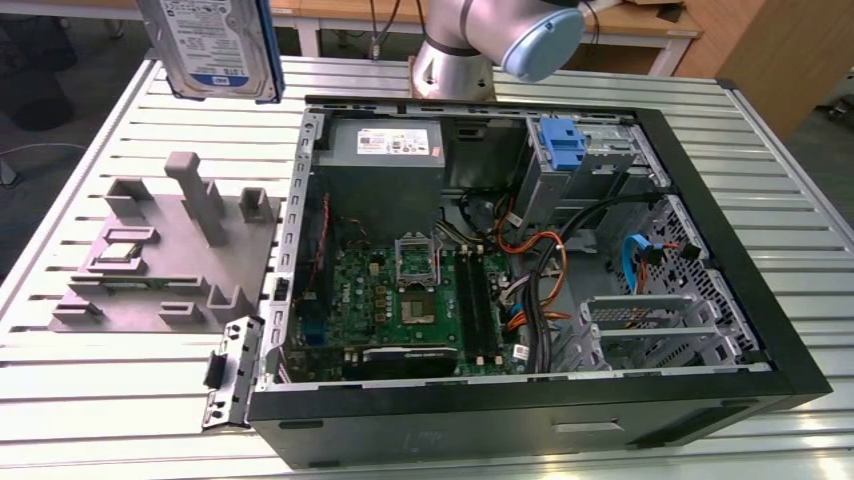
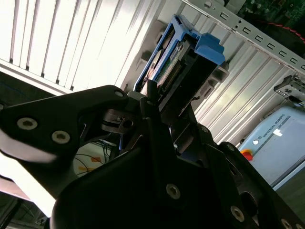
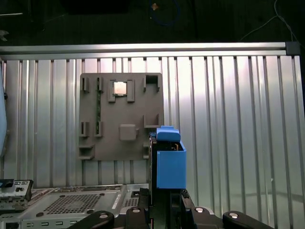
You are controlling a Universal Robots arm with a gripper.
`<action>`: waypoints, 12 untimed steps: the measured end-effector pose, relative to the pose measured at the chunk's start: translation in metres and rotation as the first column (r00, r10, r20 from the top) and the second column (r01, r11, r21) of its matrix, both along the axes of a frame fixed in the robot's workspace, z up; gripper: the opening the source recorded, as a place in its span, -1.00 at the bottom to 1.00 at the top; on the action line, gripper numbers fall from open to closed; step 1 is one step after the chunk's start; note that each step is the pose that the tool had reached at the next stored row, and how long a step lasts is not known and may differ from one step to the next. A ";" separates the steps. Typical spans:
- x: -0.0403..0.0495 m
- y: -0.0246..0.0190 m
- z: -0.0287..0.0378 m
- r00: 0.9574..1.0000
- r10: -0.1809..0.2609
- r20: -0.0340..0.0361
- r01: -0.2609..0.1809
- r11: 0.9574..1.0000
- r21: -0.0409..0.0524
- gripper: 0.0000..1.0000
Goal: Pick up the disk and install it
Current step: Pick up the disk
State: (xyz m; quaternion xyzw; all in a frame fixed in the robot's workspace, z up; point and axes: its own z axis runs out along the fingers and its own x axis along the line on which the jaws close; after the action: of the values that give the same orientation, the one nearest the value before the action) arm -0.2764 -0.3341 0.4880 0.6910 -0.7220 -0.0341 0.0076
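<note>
The gripper (image 2: pixel 153 98) has its black fingers (image 2: pixel 151 107) closed on the disk (image 2: pixel 183 52), clamping its upper end from both sides, with the drive's blue carrier standing out beyond the fingertips. In the first wrist view the disk (image 3: pixel 167 160) shows edge-on, blue carrier outward, jutting from between the gripper (image 3: pixel 167 210) fingers over the slatted metal table (image 3: pixel 238 119).

In the exterior view the disk (image 1: pixel 214 45) hangs upright in the air at about ten o'clock from the open computer case (image 1: pixel 534 420), its white-and-blue label facing the camera and the blue carrier running down its side. It is clear of the table (image 1: pixel 787 170) and touches nothing below it. The arm (image 1: pixel 514 35), silver with a pale blue joint cap, stands at twelve o'clock beyond the case.

A grey fixture plate (image 1: pixel 160 255) lies on the table at nine o'clock from the case, just beside it; in the first wrist view the fixture plate (image 3: pixel 121 117) carries a small square chip (image 3: pixel 119 88) in one of its pockets.

Inside the case, the grey power supply (image 1: pixel 387 145) sits at eleven o'clock, a blue bracket (image 1: pixel 565 145) stands in the bay at twelve o'clock, the green motherboard (image 1: pixel 414 300) lies at eight o'clock and a blue cable (image 1: pixel 638 260) hangs at three o'clock
</note>
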 end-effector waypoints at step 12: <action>0.0303 0.0000 -0.0006 1.000 0.000 0.000 0.000 1.000 0.000 -0.30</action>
State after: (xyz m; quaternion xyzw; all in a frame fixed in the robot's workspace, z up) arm -0.2461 -0.3340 0.4874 0.6910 -0.7220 -0.0341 0.0076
